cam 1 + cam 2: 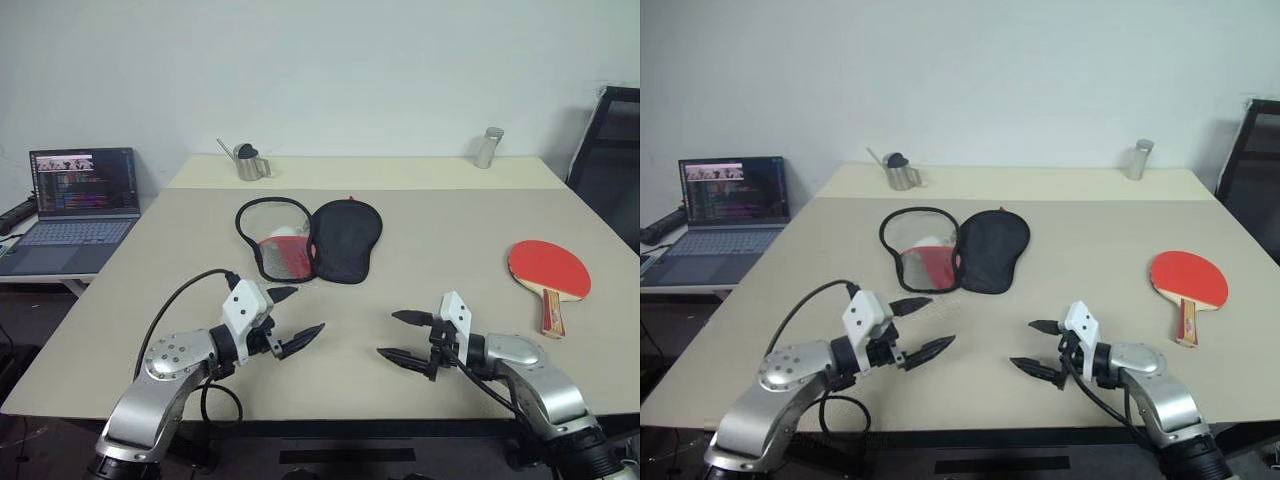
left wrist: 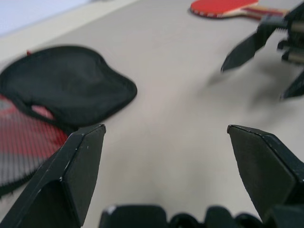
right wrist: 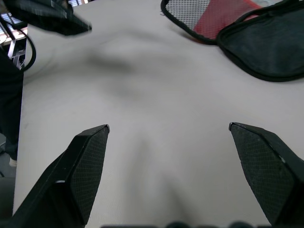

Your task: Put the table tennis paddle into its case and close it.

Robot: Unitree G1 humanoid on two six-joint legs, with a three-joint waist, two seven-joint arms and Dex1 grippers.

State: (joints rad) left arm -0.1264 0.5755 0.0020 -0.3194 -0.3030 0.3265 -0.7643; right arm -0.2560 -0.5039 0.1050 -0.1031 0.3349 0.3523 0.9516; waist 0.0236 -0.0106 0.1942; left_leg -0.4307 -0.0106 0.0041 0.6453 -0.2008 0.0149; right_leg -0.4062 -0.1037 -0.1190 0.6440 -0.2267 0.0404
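A plain white wall backs a wide beige table [image 1: 430,215], with an open grey laptop [image 1: 75,205] on a lower side desk to the left and a black chair [image 1: 612,150] at the far right. On the table's far strip stand a small metal watering can [image 1: 247,161] to the left and a metal cylinder canister [image 1: 488,147] to the right. Near the table's middle lies the paddle-shaped black fabric case [image 1: 310,239], unzipped and spread flat: its left half shows mesh over a red panel, its right half is plain black. Well apart from it, toward the right edge, the table tennis paddle [image 1: 548,272] with its round red rubber face lies flat, its wooden handle pointing to the near side. Both arms hover over the near part of the table. The left gripper [image 1: 292,319] has its two black fingers spread wide and holds nothing; the right gripper [image 1: 402,337] is likewise spread and empty. The two point toward each other, with bare tabletop between them.
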